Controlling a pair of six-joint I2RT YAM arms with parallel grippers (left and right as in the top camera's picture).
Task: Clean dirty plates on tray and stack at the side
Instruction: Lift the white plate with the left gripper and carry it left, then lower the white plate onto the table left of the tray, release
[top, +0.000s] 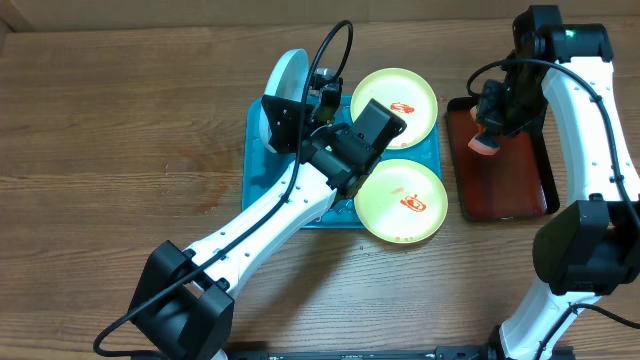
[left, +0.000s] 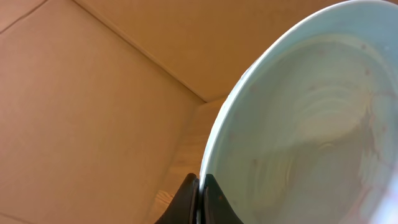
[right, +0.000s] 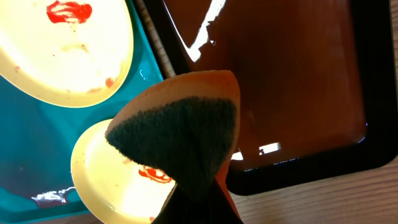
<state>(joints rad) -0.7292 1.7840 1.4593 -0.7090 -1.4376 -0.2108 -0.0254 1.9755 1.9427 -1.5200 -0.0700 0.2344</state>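
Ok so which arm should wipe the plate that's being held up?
Right. The right gripper holds the sponge by the dark-red tray, while the left gripper is shut on the blue-white plate, holding it on edge above the teal tray.

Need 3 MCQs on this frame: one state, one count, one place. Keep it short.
1. The blue plate is: A) lying flat B) held on edge by the left tool C) under another plate.
2. Yellow-green plates with red smears: A) one B) two C) three.
3. The right tool's sponge is: A) over the dark-red tray B) on the blue plate C) on a yellow-green plate.
Key: 1 B, the tool pinches its rim; 2 B, both show a smear at centre; 3 A, overhead shows it above that tray's left edge.
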